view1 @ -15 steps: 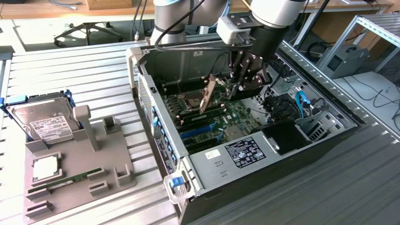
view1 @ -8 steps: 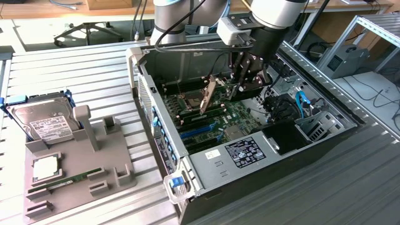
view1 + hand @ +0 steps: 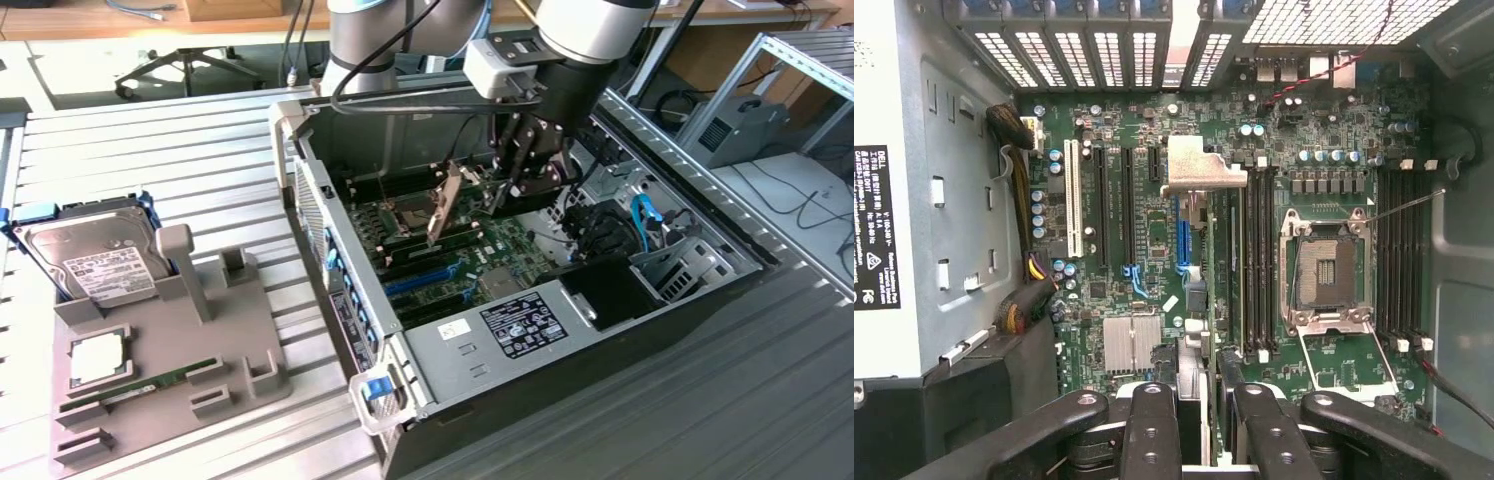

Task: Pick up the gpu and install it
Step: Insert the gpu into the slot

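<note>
My gripper (image 3: 518, 192) reaches down into the open computer case (image 3: 310, 190) and is shut on the gpu (image 3: 446, 205). The card hangs on edge over the green motherboard (image 3: 501, 245), its metal end bracket pointing toward the case's rear wall. In the wrist view the gpu (image 3: 1201, 300) is seen edge-on, running from between my two black fingers (image 3: 1151, 425) up to its silver bracket (image 3: 1199, 165). It lines up over the blue expansion slot (image 3: 1182, 240). Whether its edge sits in the slot I cannot tell.
A grey fixture (image 3: 174, 340) at the exterior view's left holds a silver hard drive (image 3: 100, 265), a processor chip (image 3: 98, 358) and a memory stick (image 3: 140, 388). Inside the case are the power supply (image 3: 521, 325), an open processor socket (image 3: 1324, 262), a heat sink (image 3: 1132, 342) and cable bundles (image 3: 1019, 180).
</note>
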Tool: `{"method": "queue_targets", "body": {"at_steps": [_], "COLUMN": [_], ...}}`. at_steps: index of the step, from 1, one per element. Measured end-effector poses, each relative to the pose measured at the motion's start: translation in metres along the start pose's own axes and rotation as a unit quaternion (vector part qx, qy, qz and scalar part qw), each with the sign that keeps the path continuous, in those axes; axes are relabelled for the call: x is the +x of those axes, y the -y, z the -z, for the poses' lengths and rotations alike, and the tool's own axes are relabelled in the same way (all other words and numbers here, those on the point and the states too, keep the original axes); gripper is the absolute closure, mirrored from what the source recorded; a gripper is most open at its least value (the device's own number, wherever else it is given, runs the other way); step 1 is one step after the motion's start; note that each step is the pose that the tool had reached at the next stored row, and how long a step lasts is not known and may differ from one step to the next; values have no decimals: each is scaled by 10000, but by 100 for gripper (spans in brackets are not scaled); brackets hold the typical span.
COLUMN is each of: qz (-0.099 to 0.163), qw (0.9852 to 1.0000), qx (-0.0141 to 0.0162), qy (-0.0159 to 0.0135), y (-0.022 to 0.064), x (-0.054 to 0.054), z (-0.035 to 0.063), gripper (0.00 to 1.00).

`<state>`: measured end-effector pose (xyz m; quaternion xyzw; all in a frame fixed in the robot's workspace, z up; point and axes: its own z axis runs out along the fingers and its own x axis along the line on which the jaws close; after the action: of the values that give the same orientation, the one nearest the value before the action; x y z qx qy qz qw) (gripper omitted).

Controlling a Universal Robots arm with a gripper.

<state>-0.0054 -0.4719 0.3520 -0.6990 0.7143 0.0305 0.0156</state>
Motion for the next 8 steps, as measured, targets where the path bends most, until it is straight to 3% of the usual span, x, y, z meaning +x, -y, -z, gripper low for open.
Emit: {"method": "queue_targets", "body": {"at_steps": [8], "qz": [0], "qw": [10000], "qx": [0], "qy": [0], "y": [0], "x": [11], "z": [-6], "gripper": [73]}}
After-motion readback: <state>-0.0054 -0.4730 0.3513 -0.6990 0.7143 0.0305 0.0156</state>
